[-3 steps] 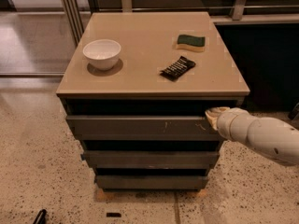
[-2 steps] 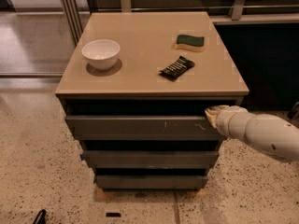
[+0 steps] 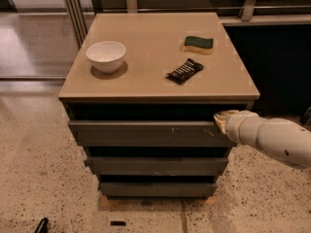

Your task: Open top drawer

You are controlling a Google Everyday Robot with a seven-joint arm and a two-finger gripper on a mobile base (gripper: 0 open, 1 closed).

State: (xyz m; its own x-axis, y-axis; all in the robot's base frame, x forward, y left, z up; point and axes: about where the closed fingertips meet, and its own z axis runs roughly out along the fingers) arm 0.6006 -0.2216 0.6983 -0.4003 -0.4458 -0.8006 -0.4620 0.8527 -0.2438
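The top drawer is the widest dark grey flat front, just under the beige cabinet top, with pale scratch marks right of centre. It stands out a little from the cabinet, with a dark gap above it. My gripper is at the drawer's upper right corner, at the end of my white arm, which comes in from the right. Its tip touches the drawer's top edge.
On the cabinet top stand a white bowl, a black snack packet and a green and yellow sponge. Two narrower grey drawers sit below the top one. Speckled floor surrounds the cabinet; a dark wall stands right.
The drawer and gripper stay nearly as before; my arm has shifted very slightly.
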